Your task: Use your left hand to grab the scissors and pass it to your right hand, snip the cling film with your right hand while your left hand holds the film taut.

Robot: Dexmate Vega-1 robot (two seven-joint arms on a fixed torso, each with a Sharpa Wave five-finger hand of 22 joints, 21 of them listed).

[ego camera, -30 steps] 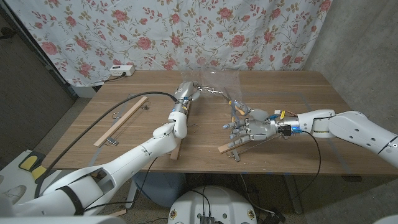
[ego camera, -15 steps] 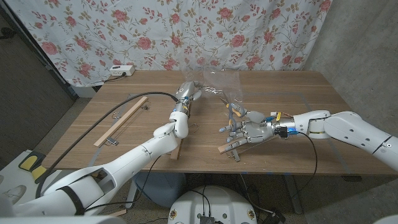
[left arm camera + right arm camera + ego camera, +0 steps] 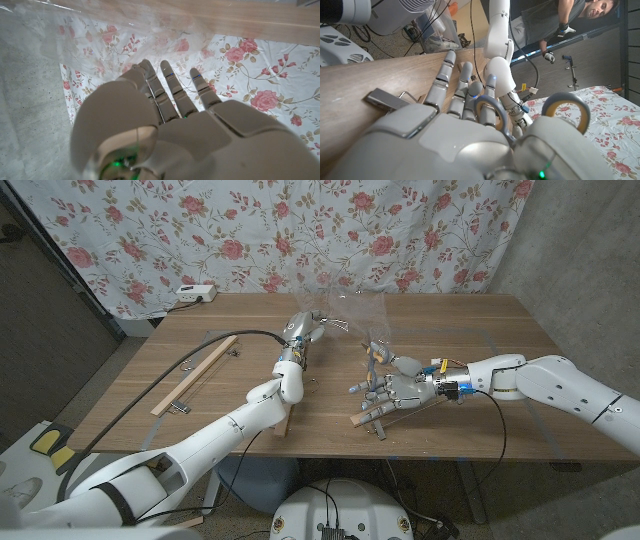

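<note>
The right hand (image 3: 392, 388) is holding the scissors (image 3: 375, 357). In the right wrist view the two grey handle rings (image 3: 565, 111) with yellow lining are sitting on this hand (image 3: 470, 135), one around a finger and one at the thumb, so the hand is gripping the tool by its handles. In the head view the blades are pointing up and away from the right hand, toward the cling film (image 3: 352, 315). The other fingers (image 3: 372, 394) of this hand are reaching out over the table (image 3: 480, 330), just above a wooden strip with a metal clip (image 3: 368, 419).

The left hand (image 3: 300, 332) is lying across from the right hand, well apart from it, at the near edge of the cling film. The film is rising from this hand as a clear, wrinkled sheet and is spreading toward the scissors. In the left wrist view the fingers (image 3: 172, 90) of the left hand (image 3: 165, 135) are lying close together and the film (image 3: 90, 35) is passing over and beyond them. It seems that the hand is pinching the film, but the grip itself is hidden and I cannot tell it surely.

The tips of the scissors are standing just beside the lower edge of the film, between the two hands and nearer to the right one. If they are touching the film, the head view is too small to show.
</note>
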